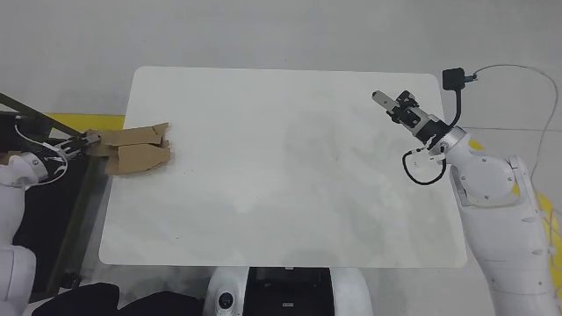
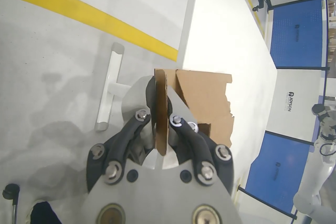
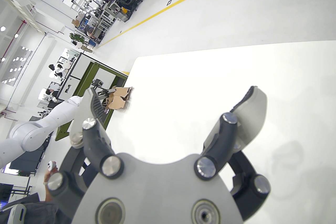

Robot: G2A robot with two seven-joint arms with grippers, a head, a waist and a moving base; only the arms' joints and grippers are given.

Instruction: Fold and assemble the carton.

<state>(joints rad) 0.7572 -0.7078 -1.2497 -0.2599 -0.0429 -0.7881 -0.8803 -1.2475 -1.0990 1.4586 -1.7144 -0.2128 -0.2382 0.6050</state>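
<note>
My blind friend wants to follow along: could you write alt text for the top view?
An unassembled brown carton lies at the left edge of a white table, its end pinched by the left gripper. The right gripper hangs open over the table's far right side, holding nothing.

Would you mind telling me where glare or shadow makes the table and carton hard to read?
Right wrist view: glare washes the table to near-blank white, the carton small at its far edge. Top view: even light, a faint shadow beside the carton. Left wrist view: the carton in the left gripper is evenly lit, no glare.
</note>
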